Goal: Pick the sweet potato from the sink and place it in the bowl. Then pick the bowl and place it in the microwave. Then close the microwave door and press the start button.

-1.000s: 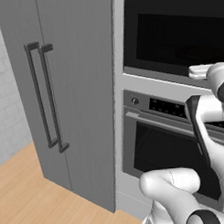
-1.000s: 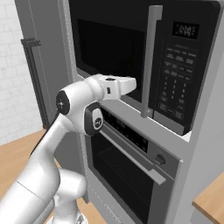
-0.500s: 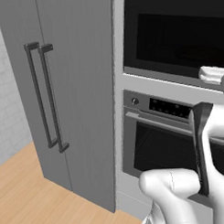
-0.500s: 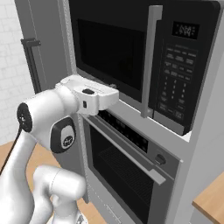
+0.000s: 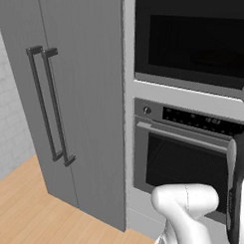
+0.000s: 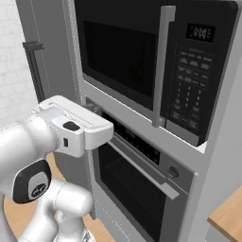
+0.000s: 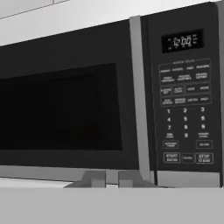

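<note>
The microwave point(image 6: 142, 61) sits in the wall above the oven. The microwave door point(image 7: 65, 109) is closed, with its grey vertical handle point(image 7: 139, 100) beside the black control panel point(image 7: 183, 96). The start button point(image 7: 171, 157) is at the panel's lower left. My gripper point(image 7: 112, 178) faces the door from a short way off, its two fingertips point(image 7: 94, 178) close together with nothing between them. In the right base view the white hand point(image 6: 90, 132) hangs below and left of the door. The sweet potato, the bowl and the sink are out of view.
An oven point(image 6: 137, 189) with a horizontal bar handle point(image 5: 184, 137) sits under the microwave. To the left stands a tall grey cabinet with two vertical handles point(image 5: 48, 106). Below lies a wooden floor point(image 5: 27, 217), and a wooden counter corner point(image 6: 229, 215) shows at the right.
The hand has drawn back from the microwave door, moving down and to the left in the right base view. The arm has folded closer to the base.
</note>
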